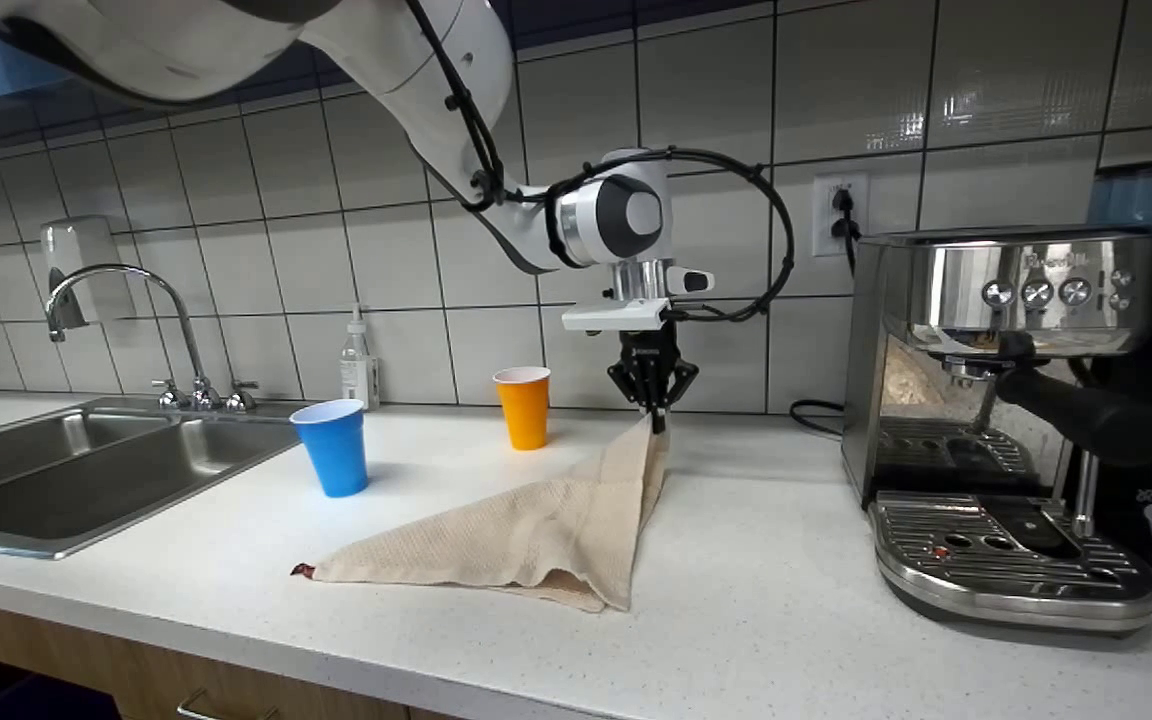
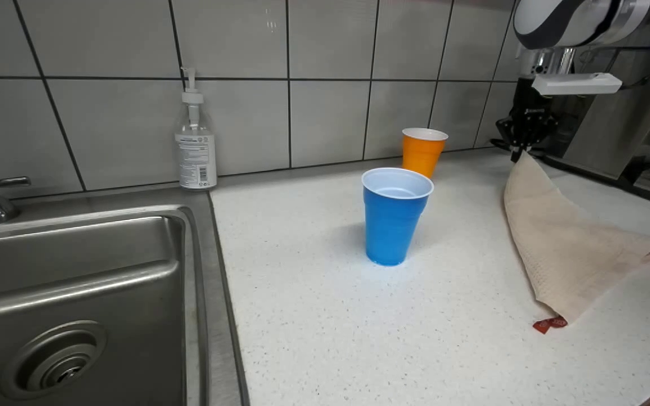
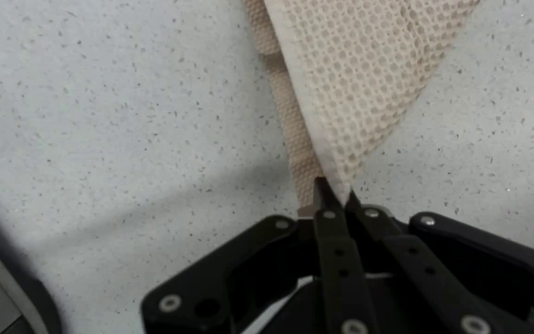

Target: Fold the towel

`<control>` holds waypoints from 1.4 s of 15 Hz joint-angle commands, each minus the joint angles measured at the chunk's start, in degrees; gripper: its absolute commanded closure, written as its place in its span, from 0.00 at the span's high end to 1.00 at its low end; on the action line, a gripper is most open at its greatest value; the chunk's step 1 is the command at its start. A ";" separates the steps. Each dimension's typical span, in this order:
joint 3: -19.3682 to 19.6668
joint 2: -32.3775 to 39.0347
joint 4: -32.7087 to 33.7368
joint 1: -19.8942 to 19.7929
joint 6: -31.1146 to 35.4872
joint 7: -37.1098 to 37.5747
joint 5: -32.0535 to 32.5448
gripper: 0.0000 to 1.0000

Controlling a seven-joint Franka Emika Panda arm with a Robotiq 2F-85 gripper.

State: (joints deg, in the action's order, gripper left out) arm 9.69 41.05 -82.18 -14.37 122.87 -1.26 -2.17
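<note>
Towel (image 1: 556, 532): tip up, clenched in jaws; long axis slants to red-tagged corner (image 2: 558, 322).

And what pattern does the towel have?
The towel shows a honeycomb-like pattern, clearest in the wrist view.

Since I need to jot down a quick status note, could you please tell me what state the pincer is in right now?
Pincer: closed, holding the towel by a pointed end.
</note>
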 commanded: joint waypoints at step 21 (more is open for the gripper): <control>-0.37 -22.34 -24.58 2.78 4.13 -5.08 6.16 0.01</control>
State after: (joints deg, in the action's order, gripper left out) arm 9.67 23.57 -101.25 -11.36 125.96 -3.50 2.83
